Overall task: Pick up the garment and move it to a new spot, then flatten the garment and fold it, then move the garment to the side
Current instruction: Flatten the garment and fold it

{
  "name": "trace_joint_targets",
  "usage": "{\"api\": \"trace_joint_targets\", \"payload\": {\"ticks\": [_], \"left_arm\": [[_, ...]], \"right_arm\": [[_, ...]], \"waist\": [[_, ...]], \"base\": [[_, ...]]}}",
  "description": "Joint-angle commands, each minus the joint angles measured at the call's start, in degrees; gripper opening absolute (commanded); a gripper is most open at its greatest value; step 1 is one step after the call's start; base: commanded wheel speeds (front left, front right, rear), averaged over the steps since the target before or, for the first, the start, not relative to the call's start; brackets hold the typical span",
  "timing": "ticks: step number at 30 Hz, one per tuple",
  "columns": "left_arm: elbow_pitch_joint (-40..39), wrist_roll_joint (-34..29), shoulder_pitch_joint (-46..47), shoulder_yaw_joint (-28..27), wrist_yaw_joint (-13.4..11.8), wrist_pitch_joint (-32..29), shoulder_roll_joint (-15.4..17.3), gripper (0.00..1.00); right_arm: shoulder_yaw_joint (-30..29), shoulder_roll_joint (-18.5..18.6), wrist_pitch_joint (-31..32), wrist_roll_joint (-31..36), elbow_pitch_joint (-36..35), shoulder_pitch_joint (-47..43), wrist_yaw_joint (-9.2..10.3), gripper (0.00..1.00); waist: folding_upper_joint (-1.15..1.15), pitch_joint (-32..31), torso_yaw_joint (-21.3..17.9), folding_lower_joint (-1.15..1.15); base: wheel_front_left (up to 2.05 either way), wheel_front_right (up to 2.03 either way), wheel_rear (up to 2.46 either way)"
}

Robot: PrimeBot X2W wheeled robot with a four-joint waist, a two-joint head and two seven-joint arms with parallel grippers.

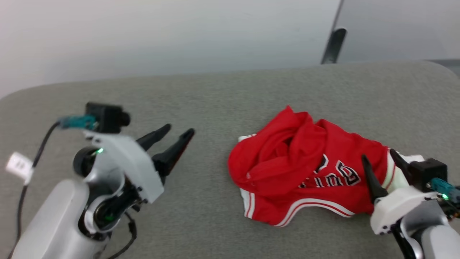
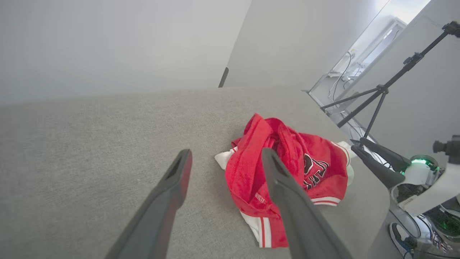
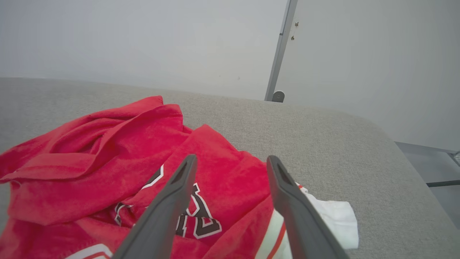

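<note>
Both fingers of my left pincer (image 1: 180, 128) stand spread wide and hold nothing. It hovers left of centre in the head view, over the bare grey desk (image 1: 222, 93), apart from the garment (image 1: 287, 162). The garment lies crumpled right of centre, red with striped trim and black lettering showing. My right pincer (image 1: 377, 154), also spread and empty, sits at the lower right with its tips over the garment's right edge, near a white sleeve (image 3: 334, 216). It does not touch the cloth.

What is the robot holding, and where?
Nothing is held. The left hand is open beside the red shirt; the right hand is open at its white-sleeved end.
</note>
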State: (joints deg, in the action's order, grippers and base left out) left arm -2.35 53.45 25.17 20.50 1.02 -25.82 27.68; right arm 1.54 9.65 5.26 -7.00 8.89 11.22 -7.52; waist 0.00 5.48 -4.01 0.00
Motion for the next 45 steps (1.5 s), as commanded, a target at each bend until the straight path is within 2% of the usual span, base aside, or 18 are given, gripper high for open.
{"api": "trace_joint_targets", "payload": {"ticks": [1,7,10,14,21,31,32,33,34,36,45], "left_arm": [[-0.26,0.42,1.22,0.62,-0.69,-1.89,0.18,1.0],[-0.62,4.78,5.12,4.37,-4.98,-15.53,-0.32,1.0],[-0.72,4.82,6.85,6.12,-6.5,-19.87,-0.04,1.0],[0.64,3.74,8.71,7.79,-7.29,-22.47,0.01,1.0],[6.39,1.15,10.42,10.16,-6.7,-23.88,0.84,1.0],[12.31,1.6,11.1,12.27,-7.29,-27.71,0.61,1.0],[12.41,1.51,11.27,12.5,-7.1,-27.94,0.63,0.91],[12.53,1.83,11.37,12.41,-6.95,-28.04,0.44,0.73],[12.68,2.11,11.34,12.33,-6.76,-28.12,0.27,0.45],[12.71,2.55,11.73,12.08,-6.13,-27.84,0.06,0.0],[11.11,1.03,15.75,11.23,-6.0,-28.43,1.99,0.0]], "right_arm": [[0.64,-0.49,-0.4,-0.07,0.27,1.0,0.06,1.0],[1.16,-1.6,-1.84,-0.49,2.15,2.8,0.06,1.0],[1.51,-2.21,-2.46,-0.57,3.21,3.25,0.06,1.0],[1.65,-2.72,-3.42,-0.83,4.39,4.1,0.06,1.0],[2.13,-3.78,-4.73,-1.17,6.23,5.13,0.06,1.0],[2.11,-4.39,-5.69,-1.48,8.25,6.26,0.06,1.0],[2.18,-4.44,-5.77,-1.48,8.41,6.4,0.06,1.0],[2.17,-4.47,-5.77,-1.5,8.56,6.55,0.06,1.0],[2.15,-4.48,-5.87,-1.51,8.7,6.69,0.06,1.0],[2.1,-4.59,-5.98,-1.49,8.89,6.96,0.06,1.0],[1.85,-4.65,-6.43,-1.2,9.53,6.76,0.06,1.0]], "waist": [[0.0,1.88,-2.95,0.0],[0.0,3.96,-6.77,0.0],[0.0,4.96,-8.37,0.0],[0.0,6.01,-10.19,0.0],[0.0,7.67,-12.62,0.0],[0.0,9.01,-13.58,0.0],[0.0,9.05,-13.6,0.0],[0.0,9.11,-13.58,0.0],[0.0,9.16,-13.52,0.0],[0.0,9.23,-13.39,0.0],[0.0,8.68,-12.93,0.0]], "base": [[0.0,0.0,0.0],[0.0,0.0,0.0],[0.0,0.0,0.0],[0.0,0.0,0.0],[0.0,0.0,0.0],[0.0,0.0,0.0],[0.0,0.0,0.0],[0.0,0.0,0.0],[0.0,0.0,0.0],[0.0,0.0,0.0],[0.0,0.0,0.0]]}}
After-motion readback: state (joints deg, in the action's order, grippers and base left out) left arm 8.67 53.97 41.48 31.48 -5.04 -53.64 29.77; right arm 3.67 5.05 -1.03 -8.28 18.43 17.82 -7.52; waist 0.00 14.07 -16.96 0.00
